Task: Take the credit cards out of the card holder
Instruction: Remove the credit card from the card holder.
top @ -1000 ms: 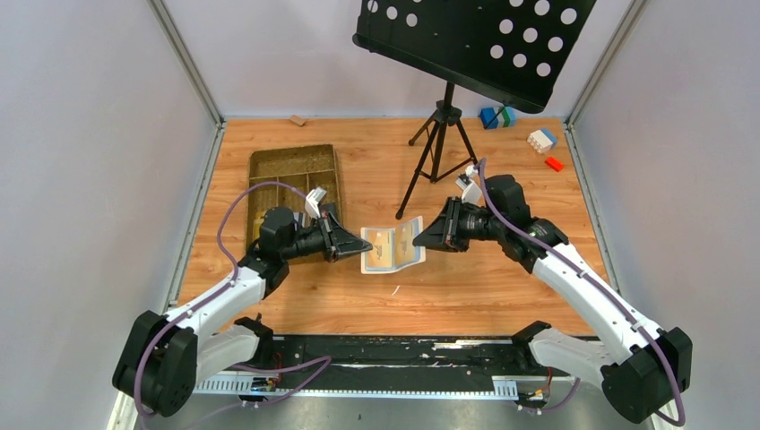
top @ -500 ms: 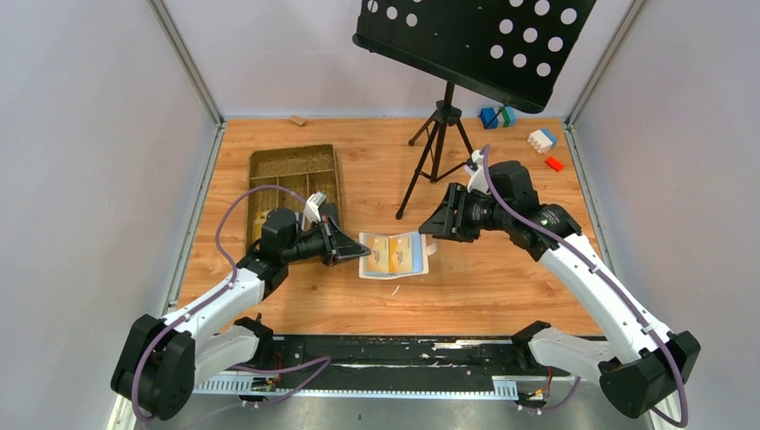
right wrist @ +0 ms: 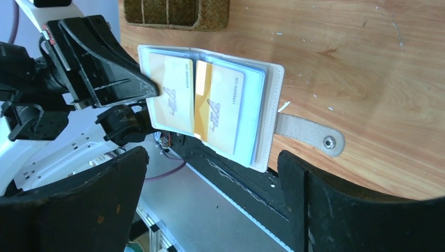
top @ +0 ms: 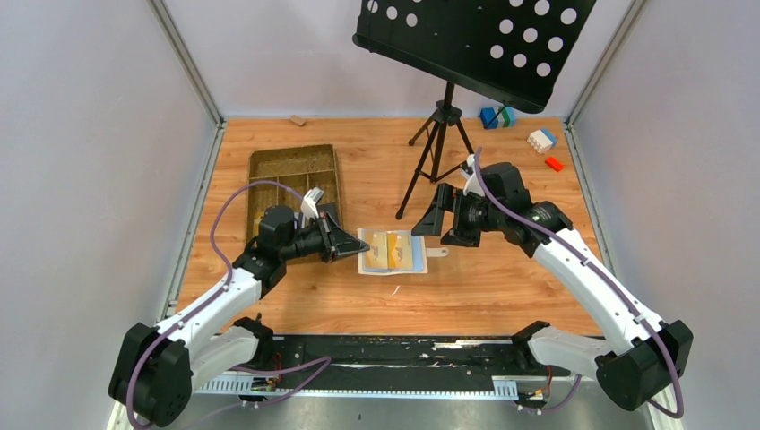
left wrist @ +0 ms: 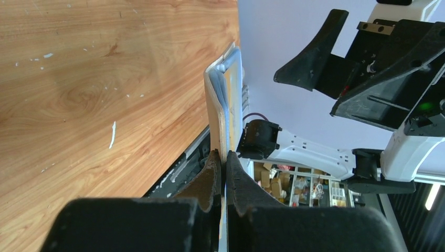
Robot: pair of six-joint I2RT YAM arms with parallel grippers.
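Observation:
The cream card holder (top: 419,266) is held open, near flat, in the air above mid-table, its tab (top: 437,252) pointing right. Two orange-yellow credit cards (right wrist: 170,94) (right wrist: 218,113) sit in its clear sleeves; no other cards show. My left gripper (top: 352,250) is shut on the holder's left edge; in the left wrist view the holder (left wrist: 225,105) runs edge-on out of the pinched fingertips (left wrist: 214,163). My right gripper (top: 439,224) hovers open just right of the holder, touching nothing. In the right wrist view the holder's rim (right wrist: 273,115) and tab (right wrist: 309,134) lie beyond the spread right gripper (right wrist: 213,154).
A woven brown tray (top: 294,175) stands behind the left gripper. A black music stand's tripod (top: 437,152) stands right behind the holder, its desk (top: 475,45) overhead. Coloured blocks (top: 541,139) lie at the back right. The black front rail (top: 403,349) runs along the near edge.
My right gripper let go of the holder's right flap, opened wide and drew back to the right. The flap dropped, so the holder now hangs flatter. The left gripper kept its hold.

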